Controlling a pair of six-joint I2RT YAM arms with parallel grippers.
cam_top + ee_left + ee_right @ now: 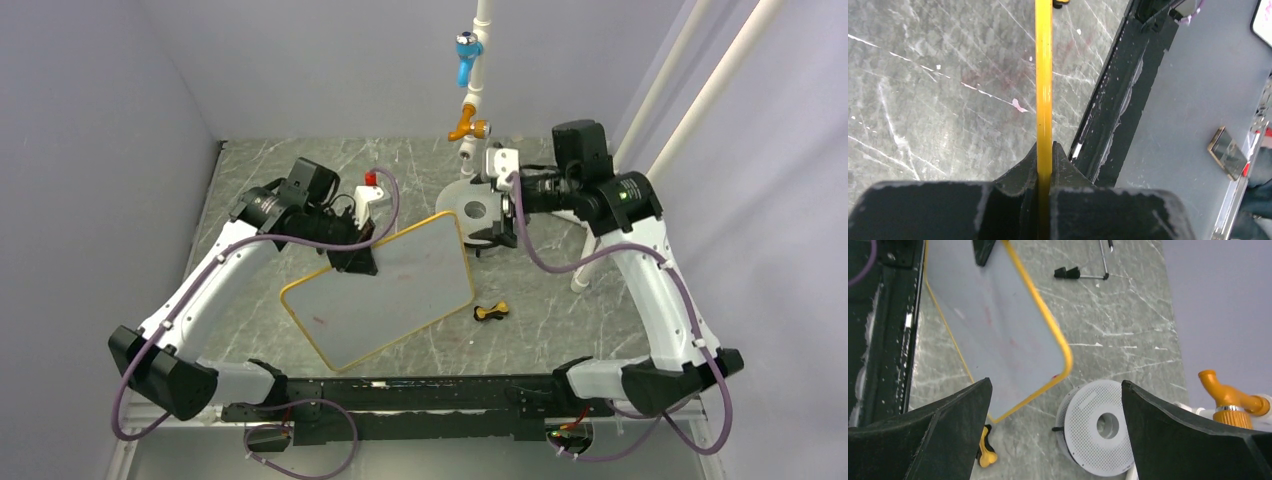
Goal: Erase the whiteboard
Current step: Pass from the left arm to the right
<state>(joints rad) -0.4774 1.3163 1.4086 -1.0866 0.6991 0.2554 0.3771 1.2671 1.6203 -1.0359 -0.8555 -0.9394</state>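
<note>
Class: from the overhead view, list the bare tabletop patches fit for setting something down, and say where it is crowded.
Bare table lies between the whiteboard, the small yellow piece, the right arm and the base rail. Another is the far strip behind the left arm, along the back wall. It is crowded at the far right, around the grey disc, valve pipe and right gripper.

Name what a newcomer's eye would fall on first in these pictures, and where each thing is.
The yellow-framed whiteboard in the middle of the table stands out, bearing only faint red smudges, its far edge clamped in the left gripper. To its right, the right gripper hangs open near a round perforated disc and an orange valve.
</note>
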